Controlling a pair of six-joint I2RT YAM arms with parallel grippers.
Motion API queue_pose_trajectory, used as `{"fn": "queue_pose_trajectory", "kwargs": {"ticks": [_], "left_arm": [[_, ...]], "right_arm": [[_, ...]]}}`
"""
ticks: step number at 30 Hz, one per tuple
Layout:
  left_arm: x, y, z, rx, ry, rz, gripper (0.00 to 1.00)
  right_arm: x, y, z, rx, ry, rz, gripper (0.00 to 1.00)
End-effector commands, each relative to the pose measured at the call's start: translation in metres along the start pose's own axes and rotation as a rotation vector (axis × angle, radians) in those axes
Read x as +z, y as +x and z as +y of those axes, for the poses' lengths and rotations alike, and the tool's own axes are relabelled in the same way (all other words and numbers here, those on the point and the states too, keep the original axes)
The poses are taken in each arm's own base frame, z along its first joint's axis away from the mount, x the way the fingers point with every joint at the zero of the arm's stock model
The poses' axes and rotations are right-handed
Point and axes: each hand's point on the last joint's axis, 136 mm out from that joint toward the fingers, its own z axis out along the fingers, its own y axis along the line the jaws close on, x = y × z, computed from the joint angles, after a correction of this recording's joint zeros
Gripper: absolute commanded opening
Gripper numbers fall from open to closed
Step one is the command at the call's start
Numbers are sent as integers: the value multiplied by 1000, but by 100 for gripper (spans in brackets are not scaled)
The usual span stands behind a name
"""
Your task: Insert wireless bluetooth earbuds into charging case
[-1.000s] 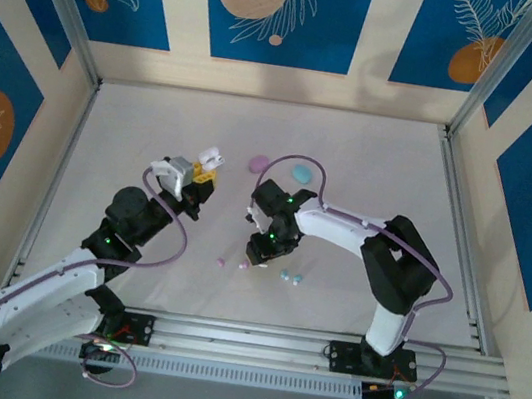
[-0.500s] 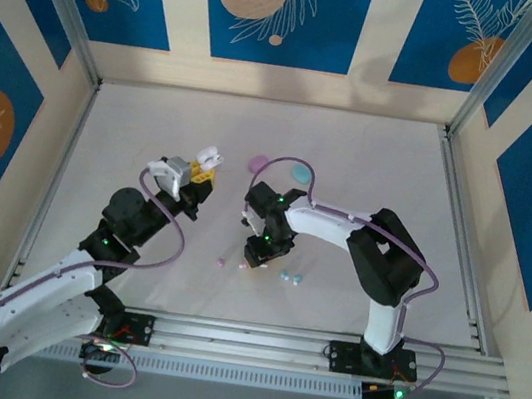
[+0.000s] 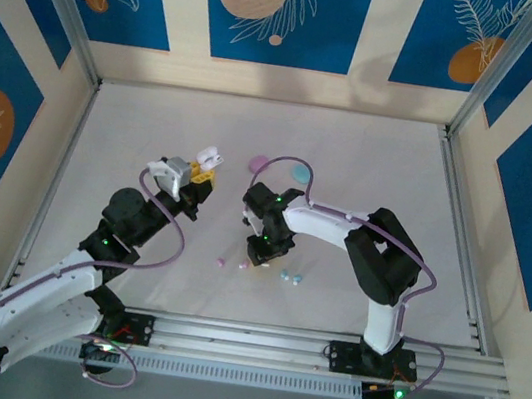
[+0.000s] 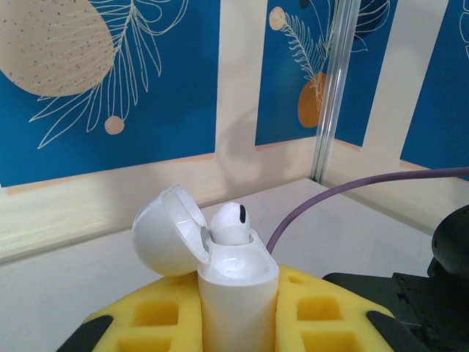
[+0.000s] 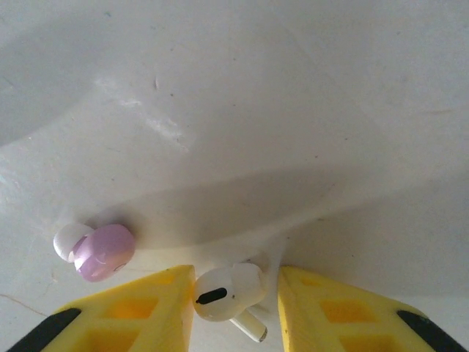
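White earbud (image 5: 227,292) between right end effector's (image 5: 236,284) parted pads (image 5: 139,312); left end effector (image 4: 238,312) tight on open white case (image 4: 236,275)

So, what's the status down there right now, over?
Left pincer shut on open white case, one bud seated. Right pincer on table, jaws straddling loose white earbud, not clamped. Pink earbud close beside it.

The right arm (image 3: 378,258) has drawn in toward the left, its elbow folding closer to centre, and the right gripper (image 3: 266,253) has slid slightly leftward with it. Its jaws have narrowed around the white earbud (image 5: 223,292) (a gap remains on one side). The arm's purple cable (image 3: 288,157) runs beside the teal case (image 3: 299,171), which still shows
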Motion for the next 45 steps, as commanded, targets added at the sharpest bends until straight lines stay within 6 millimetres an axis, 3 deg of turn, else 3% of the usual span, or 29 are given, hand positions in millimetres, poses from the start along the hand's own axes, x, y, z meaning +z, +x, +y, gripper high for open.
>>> {"fn": "queue_pose_trajectory", "kwargs": {"ticks": [1,12,20,26,31,40,45], "left_arm": [[-3,-5,2,-1,-7,-29,0],[2,-3,0,-22,7,-31,0],[3,-3,-2,-25,13,-29,0],[3,-2,-1,-19,12,-28,0],[4,-1,-1,-11,12,-27,0],[4,-2,-3,-10,23,-28,0],[4,-2,-3,-10,22,-30,0]], "right_arm": [[-7,-6,-12,103,7,-24,35],[-15,-4,-57,411,22,-51,35],[-28,-1,-45,388,16,-35,43],[-40,3,-33,532,-42,-40,54],[-38,2,-22,585,-104,-42,53],[-22,6,-28,569,-8,3,52],[-15,4,-28,551,0,11,46]]}}
